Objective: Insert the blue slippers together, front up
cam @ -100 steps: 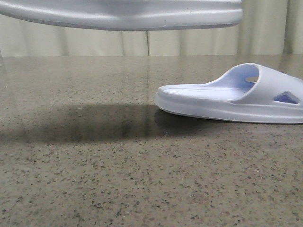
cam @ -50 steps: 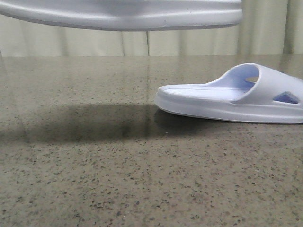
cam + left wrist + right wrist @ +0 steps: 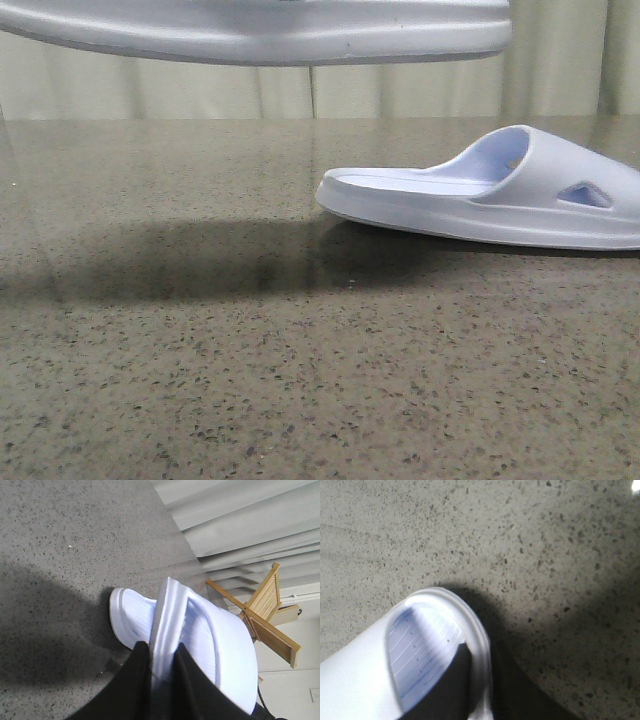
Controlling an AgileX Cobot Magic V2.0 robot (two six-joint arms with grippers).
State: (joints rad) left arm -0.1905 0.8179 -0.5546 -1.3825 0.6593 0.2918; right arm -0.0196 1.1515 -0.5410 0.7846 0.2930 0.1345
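One pale blue-white slipper [image 3: 260,35] hangs high across the top of the front view, sole side showing. In the left wrist view my left gripper [image 3: 162,652] is shut on this slipper's edge [image 3: 167,610], with black fingers [image 3: 137,675] on either side. The second slipper [image 3: 480,195] is at the right of the front view, its near end tipped up off the speckled table [image 3: 250,380]. In the right wrist view my right gripper [image 3: 481,660] is shut on that slipper's rim [image 3: 477,640], one finger inside on the ribbed footbed [image 3: 417,645]. Neither gripper shows in the front view.
A wooden folding rack [image 3: 265,610] stands beyond the table in the left wrist view. Pale curtains [image 3: 400,90] hang behind the table's far edge. A dark shadow [image 3: 200,260] lies on the table under the raised slipper.
The right slipper has tilted, its left end lifting off the table and shifting slightly left. The raised slipper at the top has not moved.
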